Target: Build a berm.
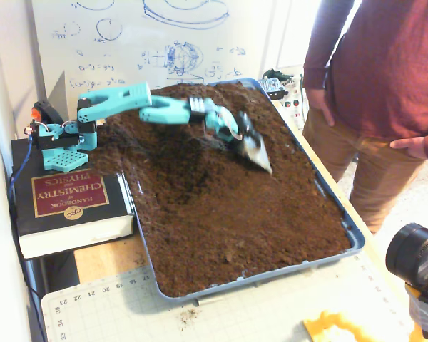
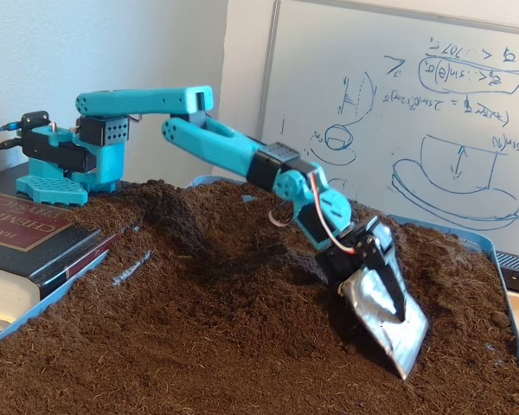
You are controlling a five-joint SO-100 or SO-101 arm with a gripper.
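One gripper (image 2: 396, 339) clamped on metal scoop (image 2: 382, 316), tip in soil (image 1: 228, 214). Berm (image 1: 192, 142) loose, crumbly, light; push low from side.

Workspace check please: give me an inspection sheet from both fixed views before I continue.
Surface: blue tray filled with loose brown soil.
Job's things: berm is a low ridge near the arm's base, beside a dug hollow.
Clutter: thick book under the arm base; cutting mat.
Grippers: gripper carries a silvery scoop blade, tip at the soil.
Cables: wires at the base.
Surroundings: whiteboard; person standing beside tray.
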